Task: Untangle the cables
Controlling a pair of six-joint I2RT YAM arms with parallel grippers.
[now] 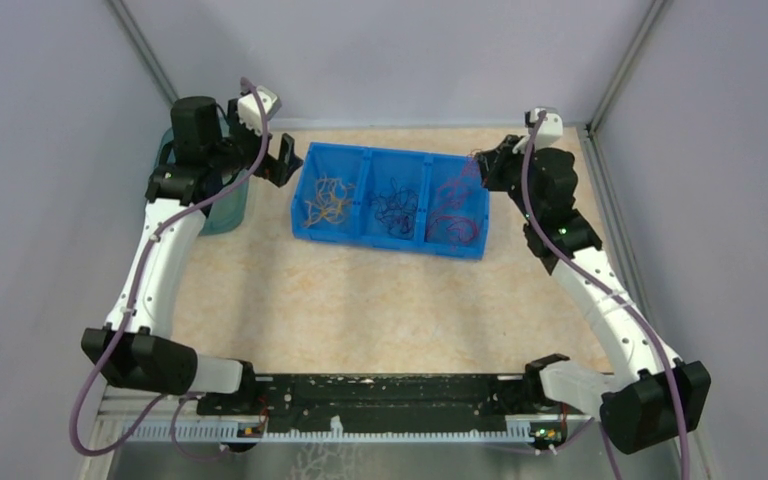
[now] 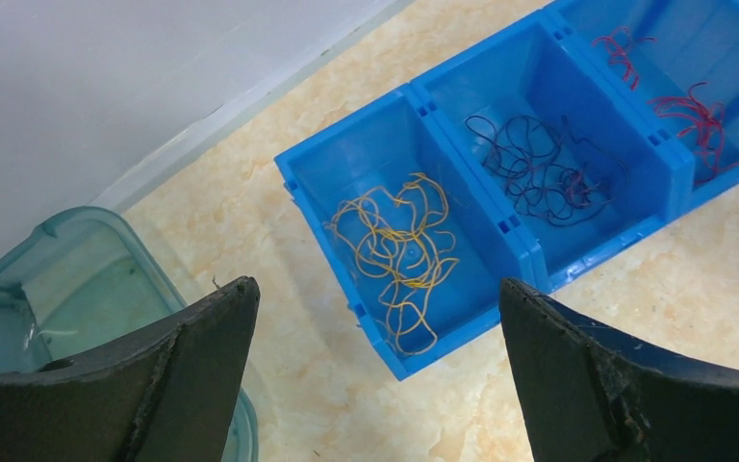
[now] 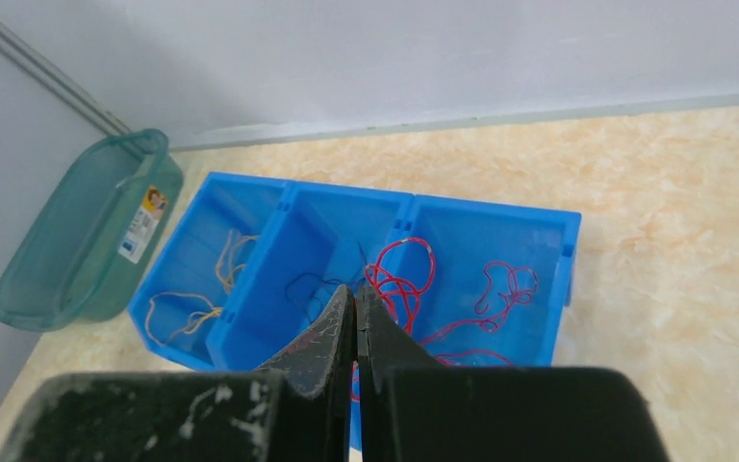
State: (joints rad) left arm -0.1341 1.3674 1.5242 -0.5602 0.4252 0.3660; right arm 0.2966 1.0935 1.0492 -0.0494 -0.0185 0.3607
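Sorting is looking nearly done: the blue bin [image 1: 385, 244], sitting near the table's [image 1: 360, 320] far edge, is holding orange-yellow cables [image 2: 399, 255] on its left, dark purple cables [image 2: 539, 173] in the middle and red cables [image 1: 455, 215] on the right. The right claw [image 3: 356, 294] is hanging clenched over the reds, seemingly pinching a strand. The left claw [image 2: 375, 289] is gaping, empty, beside the teal tub [image 1: 230, 205]. Next, I reckon: releasing that strand into the red compartment.

Left claw [image 2: 375, 289] wide, right claw [image 3: 354, 294] tight.

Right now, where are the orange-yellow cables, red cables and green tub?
orange-yellow cables [image 2: 396, 258], left wrist view, tangle's middle
red cables [image 3: 392, 287], right wrist view, dense loops
green tub [image 3: 106, 269], right wrist view, side wall
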